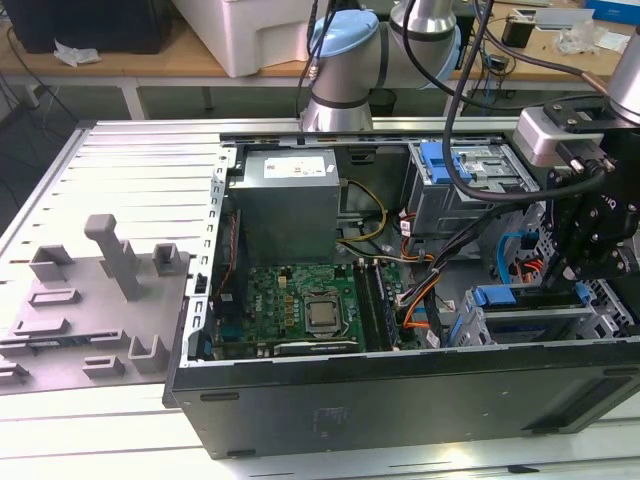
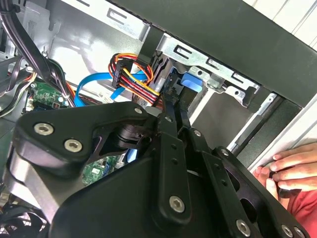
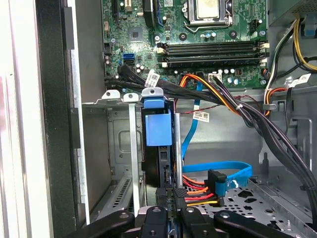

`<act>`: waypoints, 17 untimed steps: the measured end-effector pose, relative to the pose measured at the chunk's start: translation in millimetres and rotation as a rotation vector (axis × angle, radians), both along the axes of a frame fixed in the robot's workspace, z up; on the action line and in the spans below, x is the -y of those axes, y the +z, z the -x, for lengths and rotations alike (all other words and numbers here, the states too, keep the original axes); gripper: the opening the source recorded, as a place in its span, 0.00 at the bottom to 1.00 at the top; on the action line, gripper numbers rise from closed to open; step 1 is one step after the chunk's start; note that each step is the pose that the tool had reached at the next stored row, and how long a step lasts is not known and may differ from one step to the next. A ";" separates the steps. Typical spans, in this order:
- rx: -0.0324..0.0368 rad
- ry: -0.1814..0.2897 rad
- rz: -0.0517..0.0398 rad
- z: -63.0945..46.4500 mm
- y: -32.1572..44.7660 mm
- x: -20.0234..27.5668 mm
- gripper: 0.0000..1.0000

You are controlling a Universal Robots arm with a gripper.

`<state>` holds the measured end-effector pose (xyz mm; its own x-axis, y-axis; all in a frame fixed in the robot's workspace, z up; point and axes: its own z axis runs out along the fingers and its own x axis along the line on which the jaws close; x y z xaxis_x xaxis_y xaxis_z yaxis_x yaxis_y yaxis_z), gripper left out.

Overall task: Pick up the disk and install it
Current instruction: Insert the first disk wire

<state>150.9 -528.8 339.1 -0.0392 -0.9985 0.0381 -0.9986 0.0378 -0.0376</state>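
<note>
Your arm (image 1: 340,100): silver tubes, light-blue joint caps (image 1: 345,40), black cables (image 1: 447,150). On the gripper (image 2: 177,116), black linkage, silver screws (image 2: 73,145); wrist block (image 1: 545,135) looks grey.

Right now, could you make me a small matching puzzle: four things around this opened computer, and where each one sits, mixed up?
Things
1. disk
2. power-supply box
3. person's hand
4. grey plastic fixture

Places
A. lying on the table at the exterior view's left
B. in a slot of the silver drive cage
C. curled by the black wall of the case, in the second wrist view
D. inside the case, beside the green motherboard

Pairs: 1-B; 2-D; 3-C; 4-A
</note>
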 end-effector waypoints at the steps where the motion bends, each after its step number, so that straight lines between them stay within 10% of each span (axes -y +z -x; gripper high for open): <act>1: 0.0000 0.000 0.0000 0.0 -0.2 0.0 0.16; 17: 0.0000 0.000 0.0014 0.1 6.4 0.0 0.16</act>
<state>150.8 -528.8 345.5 -0.0392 -0.9984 0.0395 -0.9986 0.0377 -0.0376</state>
